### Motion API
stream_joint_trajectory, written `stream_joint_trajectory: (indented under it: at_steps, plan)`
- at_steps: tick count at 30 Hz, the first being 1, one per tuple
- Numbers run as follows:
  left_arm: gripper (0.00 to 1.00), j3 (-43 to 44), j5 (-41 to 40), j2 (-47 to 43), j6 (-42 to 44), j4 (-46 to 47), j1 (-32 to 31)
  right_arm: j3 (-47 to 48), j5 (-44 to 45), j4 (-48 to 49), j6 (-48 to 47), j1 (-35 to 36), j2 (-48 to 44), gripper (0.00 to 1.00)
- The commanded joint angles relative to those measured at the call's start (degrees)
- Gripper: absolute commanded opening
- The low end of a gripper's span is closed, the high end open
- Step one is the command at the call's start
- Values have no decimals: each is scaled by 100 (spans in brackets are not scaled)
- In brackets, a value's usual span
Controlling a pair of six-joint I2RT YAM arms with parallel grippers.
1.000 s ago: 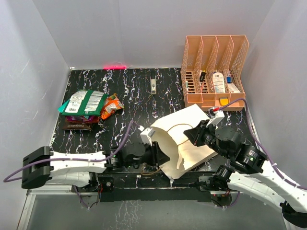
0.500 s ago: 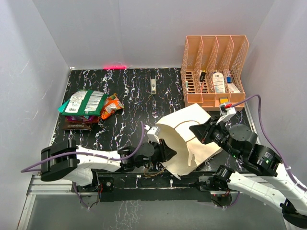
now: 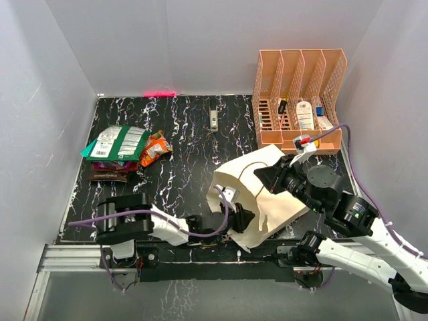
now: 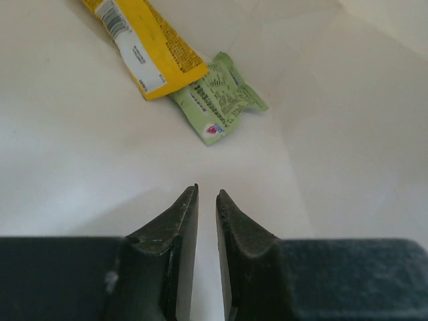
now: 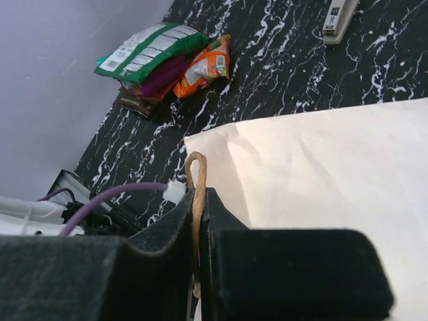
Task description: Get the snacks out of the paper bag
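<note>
1. Four snacks lie stacked far out to the left of my left fingers, already on the table (image 3: 190, 137): a green-and-white packet (image 3: 115, 142), a purple packet (image 5: 160, 75), an orange packet (image 3: 156, 147) and a dark brown packet (image 3: 105, 176).
2. One change matters. My left gripper (image 4: 207, 190) was at the bag's mouth a second ago and now sits inside it. Its fingers are nearly together with only a thin slit between them, and they hold nothing.
3. Two snacks remain ahead of those fingertips, apart from them, on the bag's inner wall. They are a yellow packet (image 4: 144, 47) and a pale green packet (image 4: 217, 100) tucked partly under it. I judge the job unfinished.
4. One paper bag (image 3: 277, 207) lies on its side around my left fingers. My right gripper (image 5: 199, 194) is clamped on one cord handle (image 5: 195, 167), holding the mouth up.
5. One peach organiser (image 3: 297, 137) with four slots stands beyond my right fingers.
</note>
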Motion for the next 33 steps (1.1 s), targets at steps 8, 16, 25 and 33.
stream_joint_trajectory:
  at_steps: [8, 16, 25, 33]
  plan:
    - [16, 378, -66, 933, 163, 1777, -3, 295, -267, 940, -235, 11, 156, 7]
    - [36, 1137, -449, 1678, 499, 1633, 36, 313, -320, 951, -212, 10, 134, 7]
    - [48, 1914, -621, 2473, 1089, 1751, 383, 454, -491, 796, -196, 11, 153, 7]
    - [73, 2813, -408, 3208, 1388, 1533, 715, 531, -483, 525, -117, 10, -16, 7]
